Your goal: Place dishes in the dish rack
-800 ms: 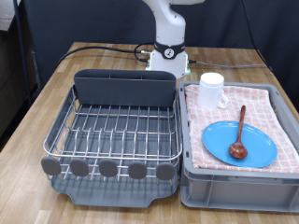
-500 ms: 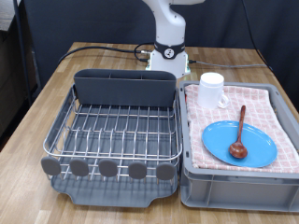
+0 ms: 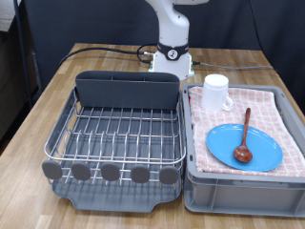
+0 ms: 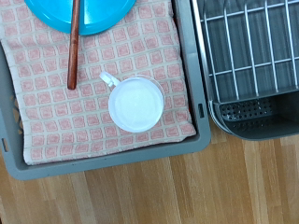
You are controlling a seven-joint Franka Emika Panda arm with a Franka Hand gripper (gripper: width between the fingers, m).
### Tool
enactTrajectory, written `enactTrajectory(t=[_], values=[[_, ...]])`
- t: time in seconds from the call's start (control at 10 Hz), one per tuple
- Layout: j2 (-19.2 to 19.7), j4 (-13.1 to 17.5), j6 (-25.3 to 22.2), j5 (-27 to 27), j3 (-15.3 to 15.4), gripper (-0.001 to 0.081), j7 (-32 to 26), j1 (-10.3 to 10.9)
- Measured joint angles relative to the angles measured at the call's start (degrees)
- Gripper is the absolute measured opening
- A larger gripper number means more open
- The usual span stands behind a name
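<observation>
The round bright-blue plate [image 3: 245, 146] lies on the pink checked cloth in the grey bin [image 3: 238, 186] at the exterior view's right. The brown wooden spoon [image 3: 244, 134] rests across the plate. The small white mug [image 3: 216, 93] stands upside down on the cloth behind them. The dish rack [image 3: 119, 134], a chrome wire grid in a dark grey tray, stands empty at the left. The wrist view looks straight down on the mug [image 4: 135, 103], the spoon [image 4: 73, 47], the plate's edge [image 4: 93, 14] and a rack corner [image 4: 250, 56]. The gripper's fingers do not show in either view.
The robot's white base [image 3: 172, 52] stands on the wooden table [image 3: 38, 105] behind the rack, with black cables running to it. The bin sits tight against the rack's right side. The table's left edge drops off beside the rack.
</observation>
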Motion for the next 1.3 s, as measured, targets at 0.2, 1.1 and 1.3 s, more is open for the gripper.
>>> enactTrajectory(t=[0.2, 1.1, 1.3], values=[[1.61, 0.58, -0.23, 0.09, 0.21, 0.0802, 0.35, 0.01], [21.97, 14.95, 4.84, -1.06, 6.49, 0.0802, 16.2, 0.08], [23.82, 15.23, 8.09, -1.67, 7.45, 0.0802, 15.86, 0.24]])
